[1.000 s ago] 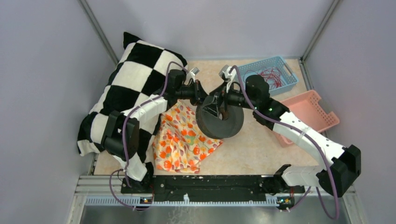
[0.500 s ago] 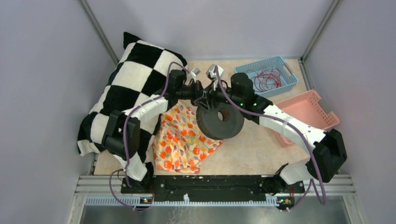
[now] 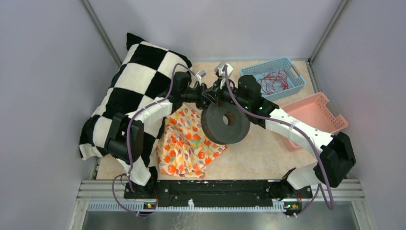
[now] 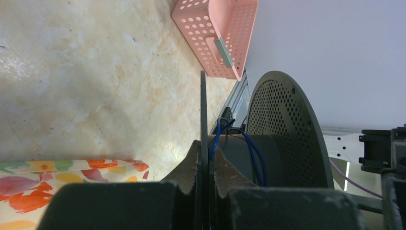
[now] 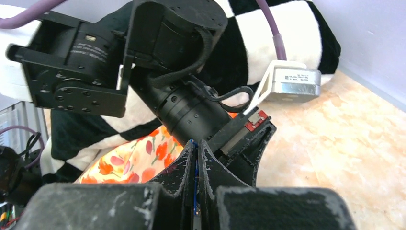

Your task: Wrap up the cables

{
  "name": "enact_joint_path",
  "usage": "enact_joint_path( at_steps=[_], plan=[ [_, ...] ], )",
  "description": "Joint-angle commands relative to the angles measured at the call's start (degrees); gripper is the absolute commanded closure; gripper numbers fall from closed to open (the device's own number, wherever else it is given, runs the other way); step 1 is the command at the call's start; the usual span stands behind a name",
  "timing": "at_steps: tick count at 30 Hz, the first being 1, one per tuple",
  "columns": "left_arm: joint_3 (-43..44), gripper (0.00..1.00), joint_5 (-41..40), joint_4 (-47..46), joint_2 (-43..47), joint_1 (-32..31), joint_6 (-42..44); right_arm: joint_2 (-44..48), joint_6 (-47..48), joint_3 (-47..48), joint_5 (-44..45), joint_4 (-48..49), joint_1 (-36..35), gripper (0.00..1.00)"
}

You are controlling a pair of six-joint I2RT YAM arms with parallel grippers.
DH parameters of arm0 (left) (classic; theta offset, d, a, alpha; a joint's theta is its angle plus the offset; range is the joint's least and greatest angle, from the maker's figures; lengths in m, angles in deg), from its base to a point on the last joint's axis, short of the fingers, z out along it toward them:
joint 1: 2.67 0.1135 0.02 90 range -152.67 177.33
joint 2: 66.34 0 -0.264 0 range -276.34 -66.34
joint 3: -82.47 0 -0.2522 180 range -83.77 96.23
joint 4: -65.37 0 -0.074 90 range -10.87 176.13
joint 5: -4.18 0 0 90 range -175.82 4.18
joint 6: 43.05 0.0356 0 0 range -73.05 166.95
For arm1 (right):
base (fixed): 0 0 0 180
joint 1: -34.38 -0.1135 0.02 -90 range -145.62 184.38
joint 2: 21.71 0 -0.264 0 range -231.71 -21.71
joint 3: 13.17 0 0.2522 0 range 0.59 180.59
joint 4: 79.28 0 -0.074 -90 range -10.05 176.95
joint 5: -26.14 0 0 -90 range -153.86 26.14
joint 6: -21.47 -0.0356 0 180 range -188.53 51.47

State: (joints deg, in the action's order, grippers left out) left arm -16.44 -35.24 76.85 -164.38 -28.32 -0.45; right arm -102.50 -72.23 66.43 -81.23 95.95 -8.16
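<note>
Okay so, step: winding | left gripper (image 4: 205, 146) pinched tight on the spool (image 3: 215, 130) flange | right gripper (image 5: 196, 146) closed narrow on the blue cable (image 4: 215, 139), partly wound on the hub | tip, I reckon: light tension, lay 1 turn beside the next, no yanking

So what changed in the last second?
The right arm swung left, bringing the right gripper up beside the left gripper. Its open jaws then closed, apparently on the thin blue cable. The left gripper stayed clamped on the rim of the reel. The pillow and cloth did not move.
</note>
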Motion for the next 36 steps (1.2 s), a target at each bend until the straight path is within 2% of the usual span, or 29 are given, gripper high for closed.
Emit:
enact_joint_path(
  at_steps=[1,7,9,17,27,32,36],
  plan=[
    [1.0,1.00,3.8,-2.8,-0.5,-0.3,-0.4,0.8,-2.3,-1.9,6.2,3.3,-0.4,1.00],
    [2.3,1.00,8.2,-4.0,-4.1,-0.2,5.4,2.2,-7.7,-5.9,18.8,1.5,1.2,1.00],
    [2.5,1.00,10.2,-5.3,-7.0,-0.3,7.0,2.5,-10.3,-7.3,19.8,0.1,2.7,1.00],
    [6.6,1.00,13.7,-8.1,-14.6,-0.6,10.1,7.2,-14.7,-15.7,17.6,-2.4,9.7,1.00],
    [15.3,1.00,17.4,-10.9,-24.5,-1.2,10.9,8.9,-15.6,-22.2,19.5,-3.6,12.5,1.00],
    [17.5,1.00,20.5,-10.4,-29.6,-1.2,12.1,10.1,-13.7,-25.1,12.6,-3.7,17.9,1.00],
    [16.6,1.00,19.1,-10.1,-29.9,-1.2,13.8,9.3,-12.1,-25.5,11.7,-6.7,18.5,1.00]
  ],
)
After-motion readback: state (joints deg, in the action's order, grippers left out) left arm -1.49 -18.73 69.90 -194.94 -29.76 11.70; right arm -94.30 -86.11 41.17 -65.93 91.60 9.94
